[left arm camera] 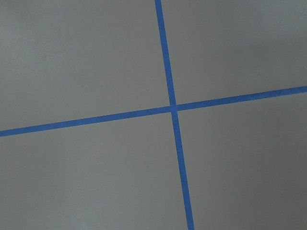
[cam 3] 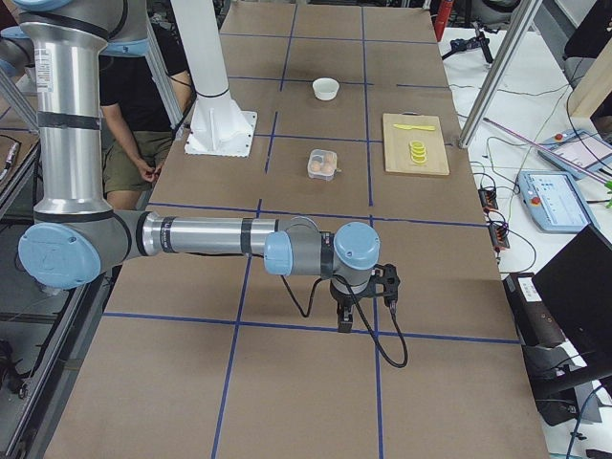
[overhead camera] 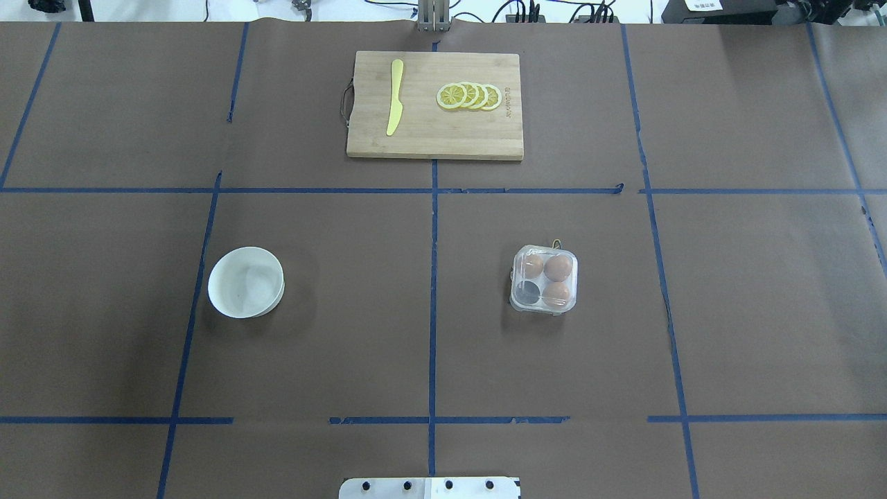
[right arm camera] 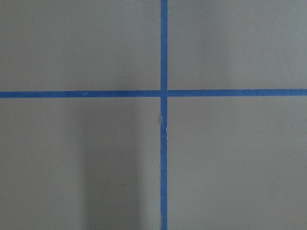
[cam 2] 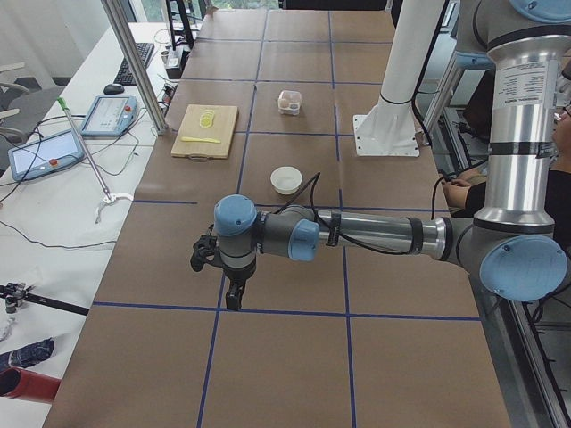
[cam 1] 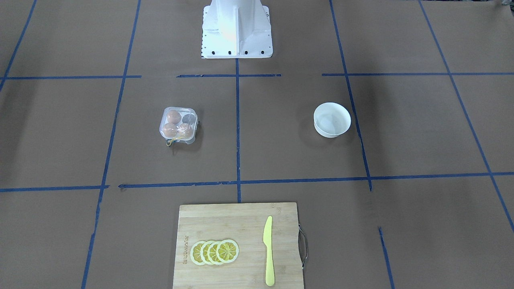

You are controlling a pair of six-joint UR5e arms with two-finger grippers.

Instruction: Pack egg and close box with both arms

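The clear box [overhead camera: 545,279] stands on the brown table, right of centre in the overhead view, with its lid down. Three orange-brown eggs sit in its wells, one of them the egg [overhead camera: 558,267]. The fourth well [overhead camera: 530,291] looks dark and empty. The box also shows in the front view [cam 1: 178,125]. Neither arm shows in the overhead or front views. In the side views the left gripper [cam 2: 232,299] and the right gripper [cam 3: 344,320] hang high over bare table, well away from the box. I cannot tell whether they are open or shut. Both wrist views show only table and blue tape.
A white bowl [overhead camera: 246,282] stands left of centre and looks empty. A wooden cutting board [overhead camera: 435,138] at the far edge carries a yellow knife [overhead camera: 395,97] and several lemon slices [overhead camera: 470,96]. The white pedestal [cam 1: 236,30] stands at the robot's side.
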